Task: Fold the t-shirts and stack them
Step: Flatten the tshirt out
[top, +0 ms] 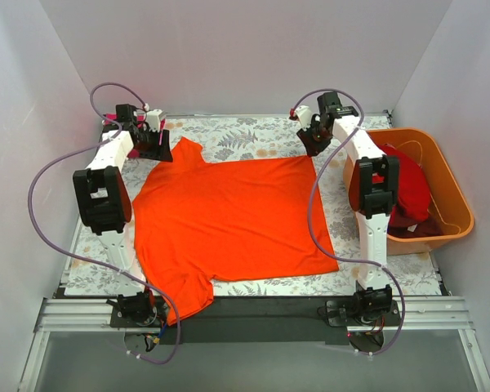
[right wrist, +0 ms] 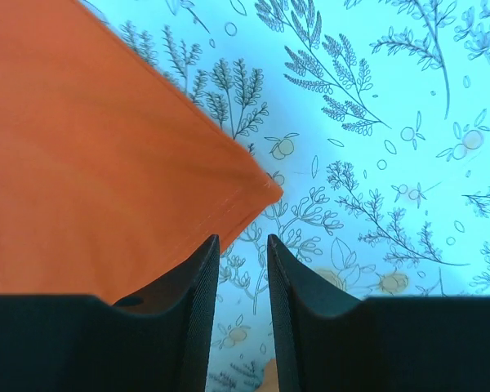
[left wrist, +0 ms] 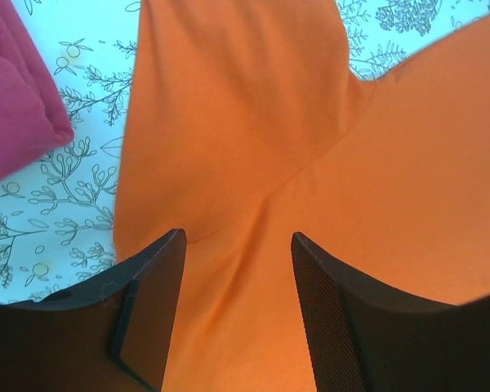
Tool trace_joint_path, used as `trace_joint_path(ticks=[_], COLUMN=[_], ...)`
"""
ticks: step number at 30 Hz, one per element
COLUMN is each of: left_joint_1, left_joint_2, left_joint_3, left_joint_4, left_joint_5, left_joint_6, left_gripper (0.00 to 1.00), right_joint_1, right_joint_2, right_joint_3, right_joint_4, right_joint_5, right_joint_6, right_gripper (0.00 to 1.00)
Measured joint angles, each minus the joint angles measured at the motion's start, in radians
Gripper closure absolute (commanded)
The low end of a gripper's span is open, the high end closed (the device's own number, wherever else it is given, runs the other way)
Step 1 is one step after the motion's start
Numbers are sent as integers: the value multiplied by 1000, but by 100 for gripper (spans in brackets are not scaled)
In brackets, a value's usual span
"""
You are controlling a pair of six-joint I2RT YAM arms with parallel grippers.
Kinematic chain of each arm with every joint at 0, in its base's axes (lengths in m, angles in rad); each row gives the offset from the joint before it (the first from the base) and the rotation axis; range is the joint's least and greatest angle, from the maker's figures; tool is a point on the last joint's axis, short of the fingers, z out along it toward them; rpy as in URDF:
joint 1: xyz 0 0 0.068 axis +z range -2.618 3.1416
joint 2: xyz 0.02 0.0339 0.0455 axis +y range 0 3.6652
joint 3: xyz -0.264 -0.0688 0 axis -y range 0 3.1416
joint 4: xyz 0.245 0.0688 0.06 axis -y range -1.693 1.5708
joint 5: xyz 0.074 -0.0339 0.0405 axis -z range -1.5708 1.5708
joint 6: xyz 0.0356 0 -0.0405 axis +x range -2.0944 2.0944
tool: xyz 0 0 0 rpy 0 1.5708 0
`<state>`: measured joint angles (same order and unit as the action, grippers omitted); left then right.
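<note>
The bright orange t-shirt (top: pixel 229 220) lies spread flat on the floral table cloth; it also shows in the left wrist view (left wrist: pixel 310 163) and the right wrist view (right wrist: pixel 90 163). My left gripper (top: pixel 153 145) is open, above the shirt's far left sleeve, nothing between its fingers (left wrist: pixel 159 286). My right gripper (top: pixel 314 140) is open by a narrow gap and empty, just past the shirt's far right corner (right wrist: pixel 261 189). A magenta-pink shirt (left wrist: pixel 16 90) lies folded at the far left. A deeper red shirt (top: pixel 408 196) lies crumpled in the orange tub.
The orange plastic tub (top: pixel 453 224) stands on the table's right side beside my right arm. The floral table cloth (top: pixel 253 135) shows bare along the far edge. White walls close in on three sides.
</note>
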<state>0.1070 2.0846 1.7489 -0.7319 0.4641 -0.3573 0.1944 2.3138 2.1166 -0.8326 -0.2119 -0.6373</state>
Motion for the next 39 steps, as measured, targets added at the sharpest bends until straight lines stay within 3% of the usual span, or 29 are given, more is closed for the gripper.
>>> trace_joint_path(ticks=[6, 16, 24, 27, 28, 30, 39], left_joint_1=[-13, -13, -18, -21, -23, -26, -65], left_joint_2=[14, 22, 103, 129, 137, 156, 230], left_joint_3=[27, 35, 132, 142, 146, 153, 186], left_joint_4=[9, 22, 0, -7, -9, -7, 7], left_joint_5=[-12, -30, -50, -62, -64, -66, -173], left_joint_6=[-23, -29, -29, -29, -29, -32, -24], left_gripper=[46, 47, 46, 46, 46, 46, 49], right_joint_1=[-11, -11, -11, -11, -11, -11, -17], right_joint_2=[72, 93, 115, 115, 115, 115, 99], right_joint_3=[8, 8, -30, -35, -39, -47, -84], right_joint_4=[48, 157, 193, 201, 205, 211, 241], right_joint_5=[-5, -27, -37, -42, -47, -60, -105], right_joint_6=[-8, -61, -124, -137, -145, -155, -198], right_gripper=[48, 51, 63, 77, 88, 99, 99])
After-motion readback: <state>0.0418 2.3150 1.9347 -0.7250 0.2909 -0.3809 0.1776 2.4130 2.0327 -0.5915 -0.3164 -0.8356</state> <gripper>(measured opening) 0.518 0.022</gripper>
